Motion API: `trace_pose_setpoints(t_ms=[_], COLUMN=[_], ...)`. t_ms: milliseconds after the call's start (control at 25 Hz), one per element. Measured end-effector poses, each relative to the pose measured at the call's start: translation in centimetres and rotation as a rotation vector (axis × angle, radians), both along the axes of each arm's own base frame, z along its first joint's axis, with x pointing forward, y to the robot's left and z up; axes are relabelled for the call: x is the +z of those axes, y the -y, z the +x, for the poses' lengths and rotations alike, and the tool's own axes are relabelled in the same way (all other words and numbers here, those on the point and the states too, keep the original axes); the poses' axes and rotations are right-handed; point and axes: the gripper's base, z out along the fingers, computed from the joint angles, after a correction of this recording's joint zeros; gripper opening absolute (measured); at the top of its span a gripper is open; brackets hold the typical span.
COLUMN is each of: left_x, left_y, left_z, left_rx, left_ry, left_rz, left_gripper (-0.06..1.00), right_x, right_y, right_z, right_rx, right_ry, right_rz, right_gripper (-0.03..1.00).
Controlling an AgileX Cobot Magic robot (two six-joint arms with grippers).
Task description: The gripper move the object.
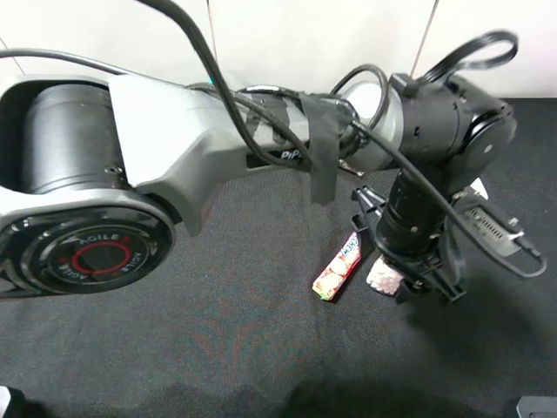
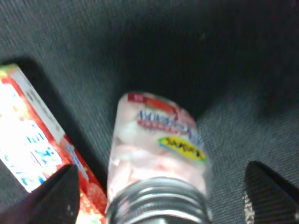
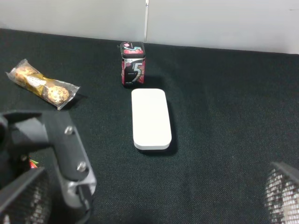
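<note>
Across the black bench [image 1: 218, 348] the big left arm [image 1: 174, 148] reached past the middle, which I figured was because that's where its target lay. Down at its end the left gripper [image 2: 163, 186] pointed straight at the cloth with jaws wide apart, one either side of the clear candy bottle [image 1: 383, 276], not touching it, so lined up for a pinch I'd guess. Off elsewhere the right gripper [image 3: 154, 200] hung with jaws apart too, holding nothing. That bottle stood upright just beside a red candy roll [image 1: 338, 267], close enough that the roll could get nudged. Count: two grippers, one white box [image 3: 150, 119], one pack of gold chocolates [image 3: 43, 86], one roll, one dark can [image 3: 133, 64], one bottle.
</note>
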Motion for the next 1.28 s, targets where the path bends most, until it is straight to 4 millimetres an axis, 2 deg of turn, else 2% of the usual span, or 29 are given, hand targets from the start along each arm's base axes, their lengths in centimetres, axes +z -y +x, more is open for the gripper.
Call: trace_pose_setpoints(t_ms=[160, 400, 600, 840, 1280], left_x=[1.6, 2.9, 5.6, 8.2, 11.4], left_y=[0.7, 0.8, 0.5, 0.0, -2.1], left_z=[0.3, 0.4, 0.3, 0.4, -0.4], left_rx=[0.0, -0.004, -0.021, -0.05, -0.09], left_ry=[0.026, 0.04, 0.066, 0.121, 0.153], left_rz=[-0.056, -0.085, -0.134, -0.165, -0.168], left_gripper=[0.77, 0.77, 0.78, 0.91, 0.98], right_x=[0.0, 0.0, 0.0, 0.0, 0.0], right_y=[0.0, 0.0, 0.0, 0.0, 0.0], right_z=[0.0, 0.0, 0.0, 0.0, 0.0], right_rx=[0.0, 0.0, 0.001, 0.001, 0.001], right_ry=[0.0, 0.0, 0.0, 0.0, 0.0], right_rz=[0.0, 0.001, 0.002, 0.002, 0.002], right_gripper=[0.69, 0.69, 0.69, 0.69, 0.69])
